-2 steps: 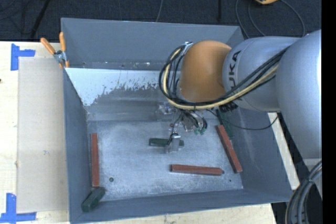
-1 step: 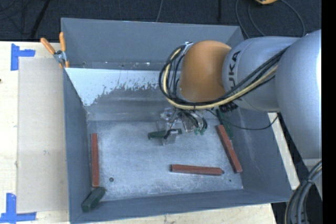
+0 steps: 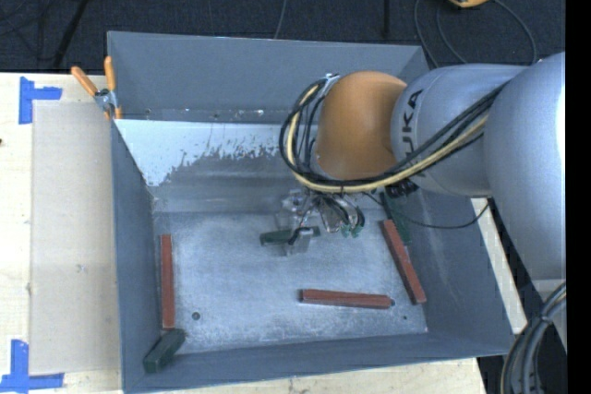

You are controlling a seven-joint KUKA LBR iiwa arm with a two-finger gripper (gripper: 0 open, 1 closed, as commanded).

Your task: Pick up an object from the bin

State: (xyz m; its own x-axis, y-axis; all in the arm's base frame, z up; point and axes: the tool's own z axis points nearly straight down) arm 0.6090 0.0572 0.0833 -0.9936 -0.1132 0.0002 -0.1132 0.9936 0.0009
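Gripper (image 3: 297, 233): low over the floor of the bin (image 3: 231, 78), about mid-floor and a little toward the back wall.
Gripper state: I cannot tell whether it is spread or pressed together. Its tip is a clutter of small metal parts in shadow.
Dark piece (image 3: 275, 239): small, flat and dark, lying on the floor at the gripper's left side. It is right at the tip, but whether it is pinched, touched or only just beside is not clear.
Orange cover (image 3: 355, 125): round, on the wrist, hiding the gripper's upper part.
Cables (image 3: 300, 138): yellow and black loops around the cover, hanging over the gripper.
Left stick (image 3: 166, 281): red-brown, lying along the left edge of the floor.
Front stick (image 3: 344, 298): red-brown, lying parallel to the front edge, right of centre.
Right stick (image 3: 404, 261): red-brown, slanted along the right edge, its upper end just beside a dark green piece.
Green block (image 3: 163, 349): dark, in the front-left corner, well apart from the gripper.
Arm (image 3: 499, 134): grey, cut off at the right.
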